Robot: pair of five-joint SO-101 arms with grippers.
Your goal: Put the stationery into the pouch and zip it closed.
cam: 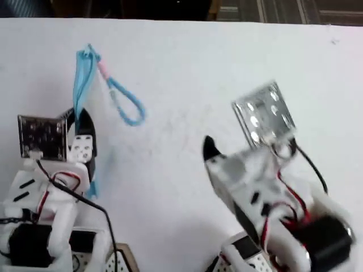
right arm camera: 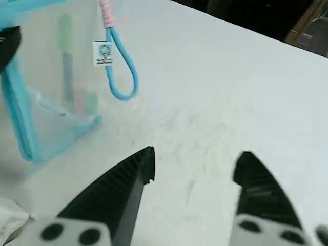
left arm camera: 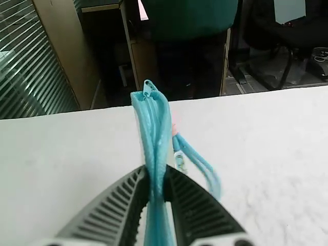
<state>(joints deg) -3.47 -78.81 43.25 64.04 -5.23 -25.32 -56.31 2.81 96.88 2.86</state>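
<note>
The left tool [left arm camera: 156, 177] is clamped tight on the blue zip edge of the pouch [left arm camera: 154, 128], holding it up on its edge so it stands on the white tabletop [cam: 227, 68] instead of lying flat. Going out along that edge, the zip slider [left arm camera: 148, 87] sits at the far end, away from the left tool. A blue wrist loop [left arm camera: 202, 169] hangs off it by a little pink bit and trails down onto the tabletop beside the pouch. Through the clear side, the right wrist view shows the stationery [right arm camera: 65, 56] inside: a green pen-looking thing and something pinkish next to it, too hazy to call exactly. The right tool [right arm camera: 197, 164] has its jaws wide apart with nothing in them, and it hovers over bare tabletop well apart from the pouch and the loop. So this looks like the tail end of the job: stuff is in, and the two zip tapes look pressed together all the way along, so the zip is probably done. It's hard to be totally sure from this angle that the last bit near the left tool is sealed, though. If it's shut, the next move is just the left tool letting go gently so the pouch doesn't flop. If not, the right tool needs to pinch that slider or loop and pull it along while the left keeps the edge taut.
</note>
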